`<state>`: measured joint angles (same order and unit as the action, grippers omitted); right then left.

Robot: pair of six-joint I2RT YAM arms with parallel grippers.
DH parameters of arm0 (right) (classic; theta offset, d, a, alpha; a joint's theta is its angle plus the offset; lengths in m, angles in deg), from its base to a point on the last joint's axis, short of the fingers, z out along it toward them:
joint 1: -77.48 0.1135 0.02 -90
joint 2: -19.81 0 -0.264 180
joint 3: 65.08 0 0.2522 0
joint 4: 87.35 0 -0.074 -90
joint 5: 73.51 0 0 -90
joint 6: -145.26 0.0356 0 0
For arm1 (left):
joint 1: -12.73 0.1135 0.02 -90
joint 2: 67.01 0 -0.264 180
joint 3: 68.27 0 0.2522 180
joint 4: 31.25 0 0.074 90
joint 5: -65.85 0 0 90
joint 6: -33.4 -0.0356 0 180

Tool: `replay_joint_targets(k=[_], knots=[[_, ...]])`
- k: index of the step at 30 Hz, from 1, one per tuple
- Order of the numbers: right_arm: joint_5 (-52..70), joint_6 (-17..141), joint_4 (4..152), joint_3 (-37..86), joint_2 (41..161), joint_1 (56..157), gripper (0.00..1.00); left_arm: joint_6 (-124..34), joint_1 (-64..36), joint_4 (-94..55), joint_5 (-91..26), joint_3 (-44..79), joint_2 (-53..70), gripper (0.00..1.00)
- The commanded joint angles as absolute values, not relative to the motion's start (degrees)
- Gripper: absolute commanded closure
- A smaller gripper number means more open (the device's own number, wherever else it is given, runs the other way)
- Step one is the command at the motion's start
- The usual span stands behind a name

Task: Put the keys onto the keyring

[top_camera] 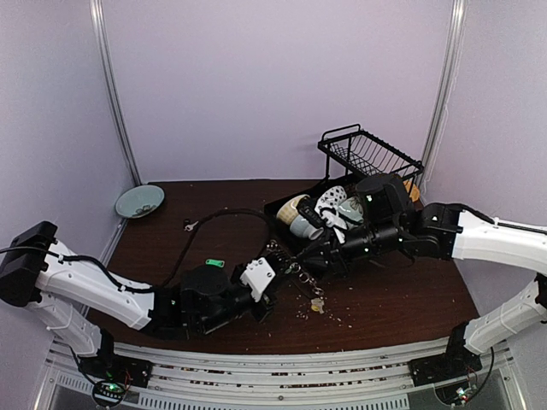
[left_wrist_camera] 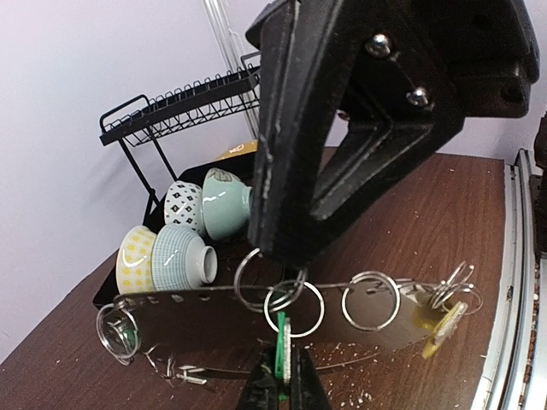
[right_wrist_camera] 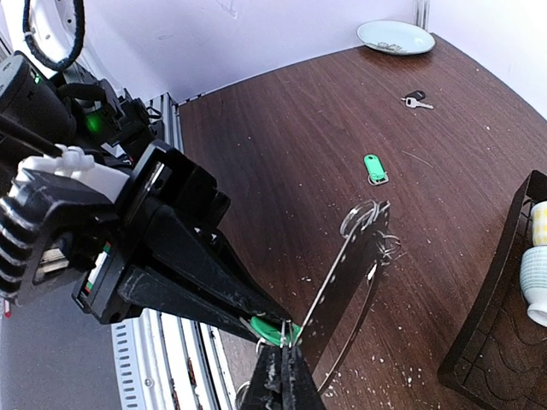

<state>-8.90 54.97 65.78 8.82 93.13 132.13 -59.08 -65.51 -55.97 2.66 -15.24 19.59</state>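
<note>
My left gripper (left_wrist_camera: 291,363) is shut on a green-headed key (left_wrist_camera: 280,340) with a silver blade beside it. That key hangs from a small split ring (left_wrist_camera: 295,309). My right gripper (right_wrist_camera: 287,354) is shut on split rings (right_wrist_camera: 293,329) at the green key (right_wrist_camera: 272,327). The two grippers meet above the table's middle, left (top_camera: 278,272) and right (top_camera: 306,263). The keyring (left_wrist_camera: 342,284), a long thin wire with a dark band, carries several small rings and a yellow-headed key (left_wrist_camera: 440,320). It slants away in the right wrist view (right_wrist_camera: 359,248).
A loose green tag (top_camera: 214,263) and a dark-headed key (top_camera: 190,225) lie on the table to the left. A teal plate (top_camera: 139,202) sits at the back left. A black tray (top_camera: 282,207) of bowls and a wire dish rack (top_camera: 369,154) stand at the back right.
</note>
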Motion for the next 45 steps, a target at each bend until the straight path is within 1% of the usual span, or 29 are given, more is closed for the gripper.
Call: replay_joint_targets(k=[1, 4, 9, 13, 18, 27, 33, 37, 40, 41, 42, 43, 44, 45], knots=[[-4.0, 51.0, 57.6, 12.6, 93.0, 132.4, 1.0, -60.8, -65.3, -52.8, 3.6, -16.0, 16.0, 1.0], [-1.7, 48.7, 52.9, 14.4, 93.8, 132.4, 1.0, -61.0, -65.3, -50.7, 1.8, -16.0, 15.1, 1.0], [-4.4, 47.0, 52.8, 14.6, 93.5, 132.5, 1.0, -60.8, -65.3, -46.8, -4.8, -14.1, 16.1, 1.0], [-1.3, 45.4, 50.0, 14.6, 93.0, 132.9, 1.0, -61.8, -65.1, -45.8, -4.6, -14.7, 15.1, 1.0], [-2.2, 42.6, 48.9, 13.4, 92.9, 135.6, 1.0, -62.9, -65.1, -44.5, -4.7, -14.0, 14.9, 1.0], [8.8, 39.7, 41.4, 15.2, 94.6, 138.2, 1.0, -64.4, -65.1, -42.4, -2.5, -14.8, 13.8, 1.0], [15.7, 38.3, 40.3, 15.2, 96.1, 141.1, 1.0, -66.3, -65.1, -38.8, -3.6, -12.5, 14.6, 1.0], [21.9, 36.3, 39.9, 14.4, 96.7, 143.3, 1.0, -66.8, -65.1, -38.4, -6.9, -12.6, 13.8, 1.0], [21.4, 35.4, 42.1, 12.8, 95.0, 143.6, 1.0, -66.3, -65.1, -38.8, -11.0, -13.7, 13.0, 1.0], [19.9, 34.9, 43.0, 12.6, 94.4, 143.5, 1.0, -65.9, -65.1, -38.9, -12.3, -13.8, 12.9, 0.97], [18.3, 34.6, 44.0, 12.5, 93.9, 143.6, 1.0, -65.3, -65.1, -39.2, -13.5, -14.1, 12.8, 0.78], [16.4, 34.3, 44.9, 12.5, 93.2, 143.6, 1.0, -64.7, -65.1, -39.7, -14.9, -14.5, 12.4, 0.57], [14.9, 33.8, 45.7, 12.4, 92.5, 143.6, 1.0, -64.2, -65.1, -40.7, -16.0, -15.1, 11.5, 0.44], [13.7, 33.3, 46.7, 12.1, 91.7, 143.7, 1.0, -64.0, -65.1, -41.8, -17.2, -16.0, 10.4, 0.36]])
